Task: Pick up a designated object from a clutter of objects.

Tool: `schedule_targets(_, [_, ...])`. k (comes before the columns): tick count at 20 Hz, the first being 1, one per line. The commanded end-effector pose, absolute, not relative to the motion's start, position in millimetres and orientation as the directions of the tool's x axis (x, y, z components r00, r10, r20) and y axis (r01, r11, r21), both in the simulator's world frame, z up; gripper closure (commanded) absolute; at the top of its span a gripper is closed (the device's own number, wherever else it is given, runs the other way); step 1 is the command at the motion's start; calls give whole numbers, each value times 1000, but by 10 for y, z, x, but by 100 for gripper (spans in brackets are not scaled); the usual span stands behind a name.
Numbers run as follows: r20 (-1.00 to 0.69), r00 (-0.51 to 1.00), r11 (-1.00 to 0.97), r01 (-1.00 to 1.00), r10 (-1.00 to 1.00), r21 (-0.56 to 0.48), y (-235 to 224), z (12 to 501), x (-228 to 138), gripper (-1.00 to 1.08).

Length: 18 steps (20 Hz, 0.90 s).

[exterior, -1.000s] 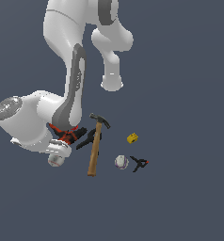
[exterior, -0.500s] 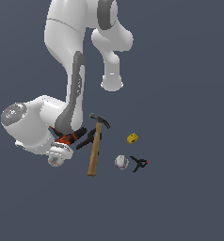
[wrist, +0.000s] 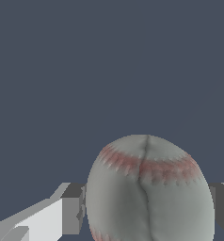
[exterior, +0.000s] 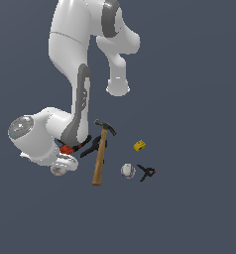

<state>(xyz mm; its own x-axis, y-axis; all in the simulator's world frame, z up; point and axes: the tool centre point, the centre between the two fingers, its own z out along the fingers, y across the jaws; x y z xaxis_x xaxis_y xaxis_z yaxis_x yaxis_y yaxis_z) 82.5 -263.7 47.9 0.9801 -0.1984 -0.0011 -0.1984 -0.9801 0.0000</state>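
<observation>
In the wrist view, the gripper (wrist: 149, 209) has a grey finger (wrist: 72, 209) on one side of the baseball (wrist: 149, 188) and another finger at the opposite side, at the picture's edge. Both sit right against the ball's flanks, so the pincer looks clenched on the baseball, though the actual contact lines are hard to make out. The ball is white-grey with a band of red stitching across its upper face and a seam running down its middle. It fills the lower centre of that picture against plain dark blue-grey.

In the exterior view, the gripper (exterior: 60, 166) is in the lower left of the frame, under the arm's bulky white wrist (exterior: 38, 136). A pale round shape sits at its tip, partly hidden by the hand; its stitching cannot be made out there.

Just beside the wrist, toward the frame's centre, a bit of the red-and-black power drill (exterior: 68, 148) shows, mostly covered by the arm. A black clamp (exterior: 93, 146) lies next to it, touching or crossing the wooden-handled hammer (exterior: 100, 158), whose dark head points to the upper right. Further right lie the smaller whitish ball (exterior: 128, 171), a second black clamp (exterior: 147, 172) just beside it, and the small yellow block (exterior: 139, 145) above them, apart from both.
</observation>
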Motion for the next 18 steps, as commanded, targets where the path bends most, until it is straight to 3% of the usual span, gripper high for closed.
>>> schedule_targets(1, [0, 980, -980, -198, -198, 0, -2635, 480, 833, 108])
schedule_targets(18, [-1, 980, -980, -198, -198, 0, -2625, 649, 799, 108])
